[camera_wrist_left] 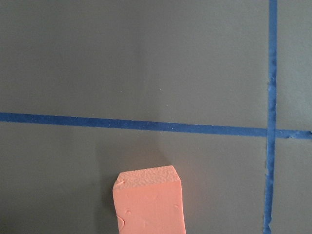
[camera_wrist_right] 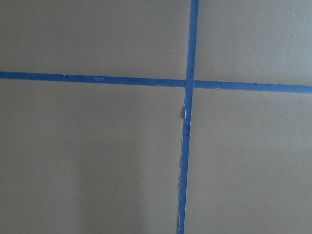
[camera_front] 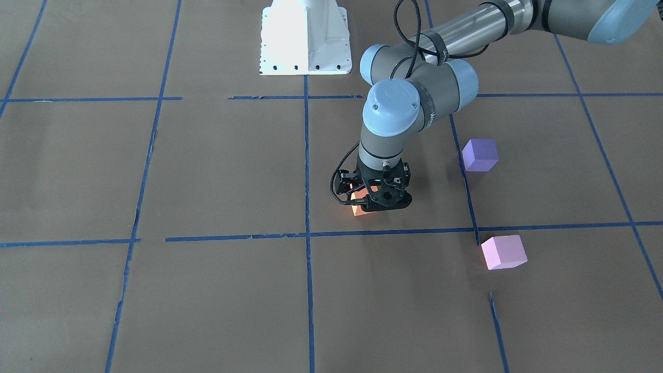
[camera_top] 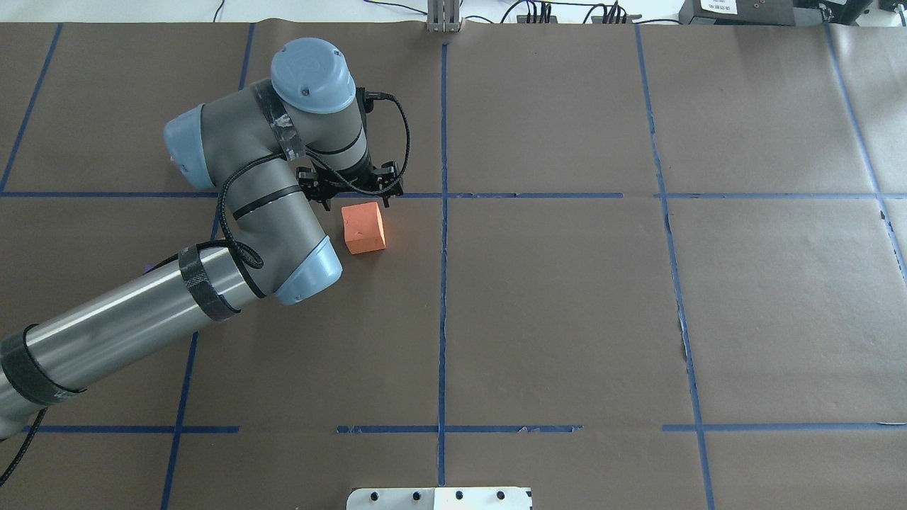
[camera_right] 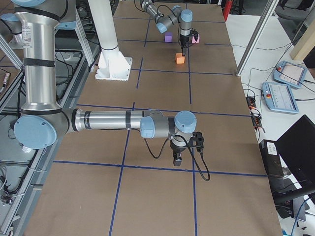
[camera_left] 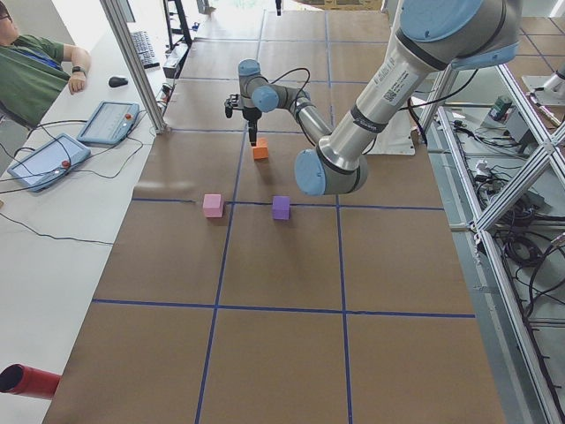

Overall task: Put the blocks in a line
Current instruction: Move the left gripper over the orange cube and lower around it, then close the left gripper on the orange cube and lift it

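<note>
Three small matte foam cubes are seen resting on the table (camera_top: 567,319). The orange cube (camera_top: 363,227) is set apart from the others and turned slightly askew. The dark purple cube (camera_front: 479,154) and the light pink cube (camera_front: 503,252) are placed near each other, not touching, either side of a blue tape line (camera_front: 570,226).

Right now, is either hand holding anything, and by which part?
Apparently nothing. The left hand hangs just over the orange foam cube, whose top and sides show bare from overhead; the right hand is over brown table paper.
</note>
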Tool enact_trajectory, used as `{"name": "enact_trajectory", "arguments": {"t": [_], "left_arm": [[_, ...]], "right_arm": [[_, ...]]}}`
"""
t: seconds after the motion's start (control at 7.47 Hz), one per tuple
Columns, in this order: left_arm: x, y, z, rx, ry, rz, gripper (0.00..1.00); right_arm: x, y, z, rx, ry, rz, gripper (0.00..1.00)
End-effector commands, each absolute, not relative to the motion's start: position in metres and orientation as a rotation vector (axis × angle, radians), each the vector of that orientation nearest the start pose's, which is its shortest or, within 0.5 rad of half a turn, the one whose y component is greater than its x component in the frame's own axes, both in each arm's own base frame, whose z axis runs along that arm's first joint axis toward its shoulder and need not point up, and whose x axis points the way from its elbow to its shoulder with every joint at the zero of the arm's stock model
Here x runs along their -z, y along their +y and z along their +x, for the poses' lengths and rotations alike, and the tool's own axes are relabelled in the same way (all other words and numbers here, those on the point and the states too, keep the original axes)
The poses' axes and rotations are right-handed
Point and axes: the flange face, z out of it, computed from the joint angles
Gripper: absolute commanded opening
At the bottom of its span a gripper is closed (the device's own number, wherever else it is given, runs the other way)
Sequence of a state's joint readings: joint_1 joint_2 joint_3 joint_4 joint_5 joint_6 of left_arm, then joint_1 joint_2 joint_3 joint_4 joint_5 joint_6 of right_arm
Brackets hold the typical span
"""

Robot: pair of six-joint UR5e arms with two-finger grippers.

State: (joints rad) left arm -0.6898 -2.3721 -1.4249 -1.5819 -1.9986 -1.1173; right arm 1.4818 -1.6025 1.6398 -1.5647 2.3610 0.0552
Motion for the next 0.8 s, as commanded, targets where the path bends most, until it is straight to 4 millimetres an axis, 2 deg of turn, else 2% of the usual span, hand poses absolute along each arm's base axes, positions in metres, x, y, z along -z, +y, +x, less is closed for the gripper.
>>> {"name": "enact_trajectory", "arguments": {"t": [0.0, 0.4, 0.67], "left_arm": [[-0.2399, -0.5435, 0.5287, 0.057, 0.761, -0.002, 1.00], [-0.2376, -0.5416, 0.5297, 0.073, 0.775, -0.015, 1.00], [-0.2455, -0.5375, 0.5375, 0.083, 0.793, -0.017, 1.00]], "right_arm": [[-0.6385, -0.4845, 0.0187, 0.050, -0.792, -0.017, 1.00], [-0.6386, -0.4845, 0.0196, 0.049, -0.791, -0.016, 1.00], [-0.6385, -0.4845, 0.0195, 0.049, -0.792, -0.016, 1.00]]}}
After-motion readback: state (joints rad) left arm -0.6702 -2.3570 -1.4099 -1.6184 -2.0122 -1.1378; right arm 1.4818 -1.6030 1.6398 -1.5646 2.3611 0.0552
